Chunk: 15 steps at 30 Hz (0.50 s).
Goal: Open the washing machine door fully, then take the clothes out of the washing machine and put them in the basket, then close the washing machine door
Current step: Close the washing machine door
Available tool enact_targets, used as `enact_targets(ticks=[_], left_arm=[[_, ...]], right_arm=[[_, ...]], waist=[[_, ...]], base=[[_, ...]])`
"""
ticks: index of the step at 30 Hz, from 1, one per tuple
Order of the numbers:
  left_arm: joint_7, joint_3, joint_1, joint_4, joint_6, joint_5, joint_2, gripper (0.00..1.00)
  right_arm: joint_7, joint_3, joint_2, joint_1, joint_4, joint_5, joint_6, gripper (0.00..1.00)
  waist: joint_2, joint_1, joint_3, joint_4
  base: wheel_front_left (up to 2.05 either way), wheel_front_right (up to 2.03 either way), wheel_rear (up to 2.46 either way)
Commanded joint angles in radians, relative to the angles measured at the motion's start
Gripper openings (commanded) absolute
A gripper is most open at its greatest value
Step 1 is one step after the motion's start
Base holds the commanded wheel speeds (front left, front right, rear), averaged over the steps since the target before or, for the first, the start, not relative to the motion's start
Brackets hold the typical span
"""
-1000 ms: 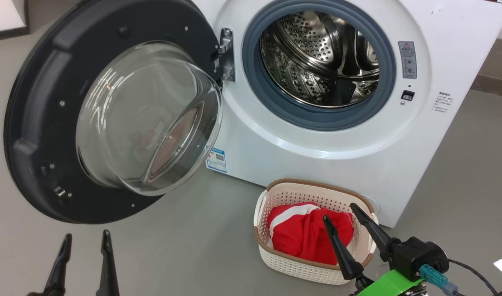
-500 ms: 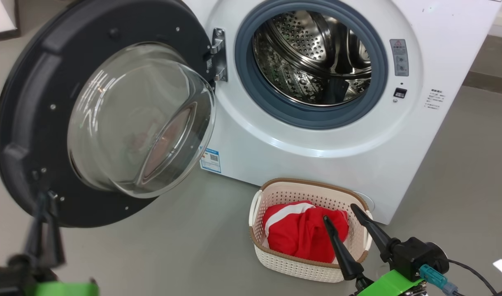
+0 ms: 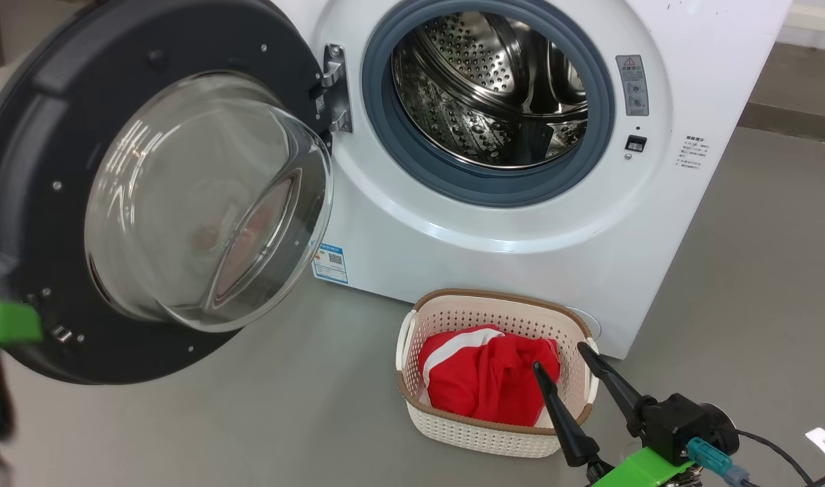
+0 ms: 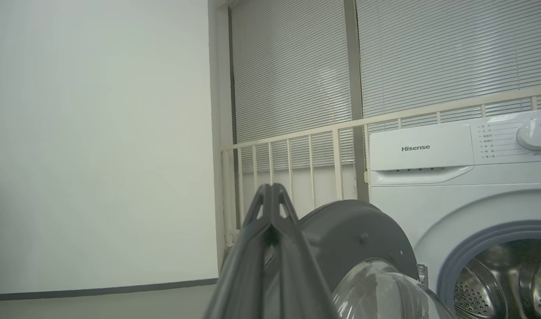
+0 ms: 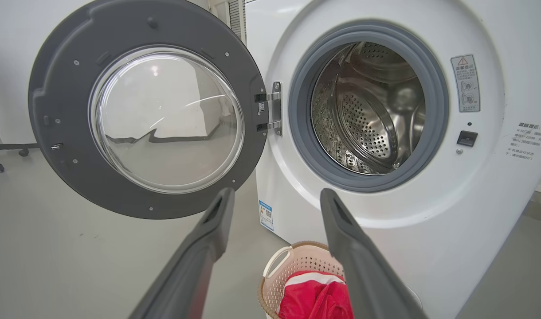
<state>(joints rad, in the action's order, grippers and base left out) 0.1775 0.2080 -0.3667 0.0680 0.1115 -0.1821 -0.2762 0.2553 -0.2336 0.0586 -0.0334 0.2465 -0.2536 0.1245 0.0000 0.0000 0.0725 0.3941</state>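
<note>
Washing machine (image 4: 430,204) dial (image 4: 535,134), left wrist view

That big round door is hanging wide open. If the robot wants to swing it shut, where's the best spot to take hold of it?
Probably the black rim of the washing machine door, at the edge farthest from the hinge, approached from the robot's left. That edge is thin enough to pinch and should swing most easily. The bulging clear window looks smooth and offers no hold.

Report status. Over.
Left gripper jaws shut, empty; right gripper jaws open, empty. Door wide open, drum looks bare, clothes in basket. Nothing seen blocking door.
</note>
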Motion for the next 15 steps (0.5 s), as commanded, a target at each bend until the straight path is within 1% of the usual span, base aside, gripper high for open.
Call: enact_targets(ticks=[1, 4, 7, 10, 12, 13, 15], left_arm=[[0.001, 0.051, -0.092, 0.03, -0.019, -0.028, -0.058, 0.0], [-0.001, 0.047, -0.175, 0.145, -0.039, -0.033, -0.098, 0.0], [-0.008, 0.043, -0.259, 0.266, -0.059, -0.062, -0.108, 0.0], [-0.026, 0.065, -0.346, 0.397, -0.07, -0.125, -0.093, 0.0], [-0.054, 0.085, -0.396, 0.491, -0.062, -0.16, -0.088, 0.0], [-0.054, 0.085, -0.396, 0.491, -0.062, -0.16, -0.088, 0.0], [-0.088, 0.103, -0.44, 0.578, -0.059, -0.195, -0.086, 0.0]], right_arm=[[0.006, -0.02, 0.009, -0.045, -0.017, 0.003, 0.006, 1.0], [0.006, -0.022, 0.012, -0.049, -0.012, 0.001, 0.006, 1.0], [0.006, -0.023, 0.017, -0.049, -0.006, 0.002, 0.006, 1.0], [0.006, -0.024, 0.018, -0.047, -0.001, 0.003, 0.006, 1.0], [0.006, -0.026, 0.018, -0.044, 0.002, 0.003, 0.006, 1.0], [0.006, -0.026, 0.018, -0.044, 0.002, 0.003, 0.006, 1.0], [0.006, -0.035, 0.018, -0.043, 0.005, 0.002, 0.006, 1.0]], waist=[[0.0, 0.0, -0.001, -0.002], [0.0, 0.0, -0.002, -0.003], [0.0, 0.0, -0.003, -0.001], [0.0, 0.0, 0.0, 0.003], [0.0, 0.0, 0.005, 0.005], [0.0, 0.0, 0.005, 0.005], [0.0, 0.0, 0.008, 0.003]], base=[[0.0, 0.0, 0.0], [0.0, 0.0, 0.0], [0.0, 0.0, 0.0], [0.0, 0.0, 0.0], [0.0, 0.0, 0.0], [0.0, 0.0, 0.0], [0.0, 0.0, 0.0]])
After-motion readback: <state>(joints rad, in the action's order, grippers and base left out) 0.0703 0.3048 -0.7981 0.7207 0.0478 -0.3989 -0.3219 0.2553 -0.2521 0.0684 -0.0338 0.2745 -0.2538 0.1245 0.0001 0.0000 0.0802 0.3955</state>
